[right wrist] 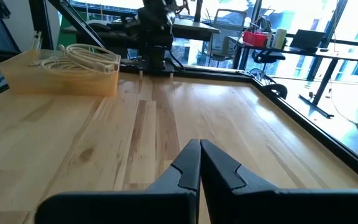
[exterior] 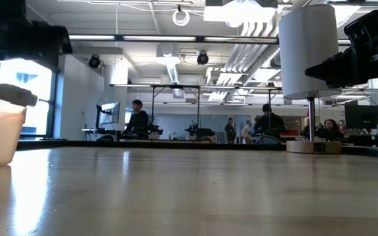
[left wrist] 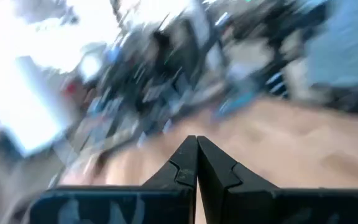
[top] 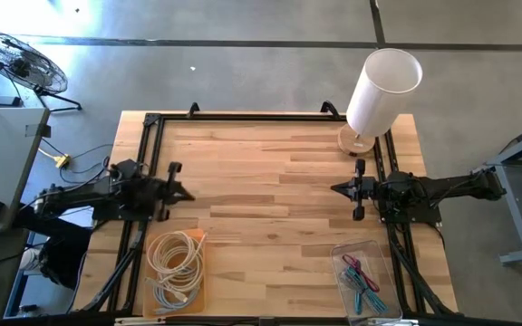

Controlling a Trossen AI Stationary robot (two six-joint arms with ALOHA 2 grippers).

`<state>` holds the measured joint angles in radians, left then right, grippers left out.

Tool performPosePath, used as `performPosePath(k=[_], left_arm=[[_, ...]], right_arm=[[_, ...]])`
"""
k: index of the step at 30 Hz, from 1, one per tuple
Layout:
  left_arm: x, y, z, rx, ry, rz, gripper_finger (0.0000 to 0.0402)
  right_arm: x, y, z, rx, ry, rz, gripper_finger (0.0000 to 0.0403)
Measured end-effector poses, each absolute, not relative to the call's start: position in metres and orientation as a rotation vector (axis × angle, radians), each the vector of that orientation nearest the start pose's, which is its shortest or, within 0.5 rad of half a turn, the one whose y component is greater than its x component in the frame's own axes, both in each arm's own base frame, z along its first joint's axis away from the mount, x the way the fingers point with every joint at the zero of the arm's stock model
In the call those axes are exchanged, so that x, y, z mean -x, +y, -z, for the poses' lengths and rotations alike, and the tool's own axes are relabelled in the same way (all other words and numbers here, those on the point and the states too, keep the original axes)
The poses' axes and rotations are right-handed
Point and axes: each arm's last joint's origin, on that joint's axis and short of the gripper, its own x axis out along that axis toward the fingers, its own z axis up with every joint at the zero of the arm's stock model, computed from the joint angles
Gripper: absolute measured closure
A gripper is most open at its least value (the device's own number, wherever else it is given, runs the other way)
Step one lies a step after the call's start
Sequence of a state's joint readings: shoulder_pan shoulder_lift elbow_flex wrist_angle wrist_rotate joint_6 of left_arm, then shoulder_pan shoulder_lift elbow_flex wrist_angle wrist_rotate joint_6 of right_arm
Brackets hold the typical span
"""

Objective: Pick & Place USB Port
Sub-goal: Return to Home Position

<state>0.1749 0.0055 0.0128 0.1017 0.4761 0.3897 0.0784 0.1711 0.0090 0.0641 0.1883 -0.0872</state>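
"Two tools to send home, then. Where is each?"

"At mid-left in the high view the left tool (top: 185,191) hangs over the surface (top: 270,208), its fingers (left wrist: 185,168) pressed together on nothing. Below it, at the lower left, the orange bin (top: 199,299) holds the coiled cream HDMI cables (top: 175,258)."

"And further right?"

"The right tool (top: 338,188) faces it from mid-right, well apart, fingers (right wrist: 188,165) likewise pinched narrow and empty. At the lower right the transparent bin (top: 352,247) carries the pink USB cable (top: 356,265) among blue ones. The white lamp (top: 383,86) stands at the upper right, near that arm."

"So the sorting looks done?"

"I judge so: no cable lies loose on the wood, and only the retreat is left."

"How would you do it well?"

"Leave both tools narrow, so no finger snags a loop. Draw each arm back along its own side, left outward to the left edge, right to the right edge, and fold smoothly without dipping. The left arm should pass above the orange bin's rim, since the coils rise over it. The right arm should mind the lamp beside its elbow and the clear bin below. Slow the last stretch so the arms settle without jolting the surface."
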Motion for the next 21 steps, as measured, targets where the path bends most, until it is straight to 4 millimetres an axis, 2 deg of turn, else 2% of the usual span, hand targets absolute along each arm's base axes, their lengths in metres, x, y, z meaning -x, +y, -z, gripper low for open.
performPosePath(k=[6, 18, 21], left_arm=[[-0.096, 0.011, -0.172, -0.432, -0.057, 0.014, 0.0401], [-0.094, 0.016, -0.179, -0.446, -0.041, -0.177, 0.0401], [-0.094, 0.016, -0.179, -0.446, -0.036, -0.178, 0.0401]], right_arm=[[-0.107, 0.003, -0.159, 0.1, 0.103, 0.106, 0.0401], [-0.107, 0.003, -0.158, 0.1, 0.105, 0.106, 0.04], [-0.107, 0.003, -0.158, 0.1, 0.105, 0.105, 0.04]])
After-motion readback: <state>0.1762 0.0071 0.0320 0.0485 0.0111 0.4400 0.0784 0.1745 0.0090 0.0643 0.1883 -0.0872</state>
